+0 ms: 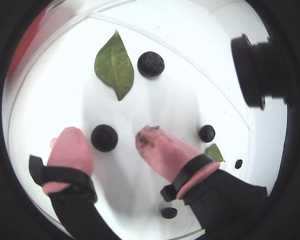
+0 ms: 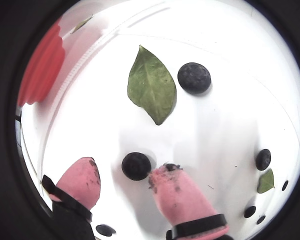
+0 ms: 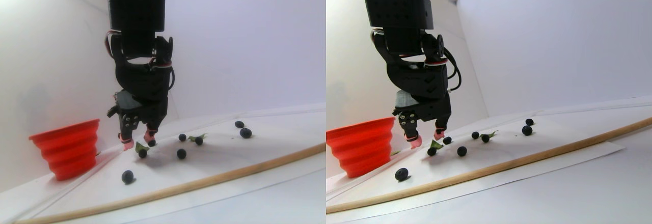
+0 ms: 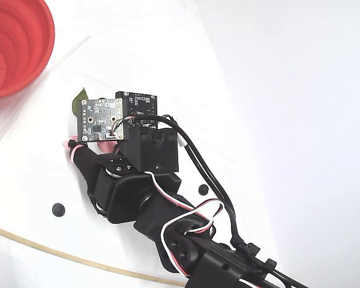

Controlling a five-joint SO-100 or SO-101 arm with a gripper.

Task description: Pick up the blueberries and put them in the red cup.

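gripper released, jaws straddling berry on white sheet, leaf just beyond. risk: round berry rolls or squirts out on closing. red cup far left.

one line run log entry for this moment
phase: pre-grasp | gripper: open, fingertips either side of a blueberry | leaf beyond it | red cup: upright, apart from the gripper
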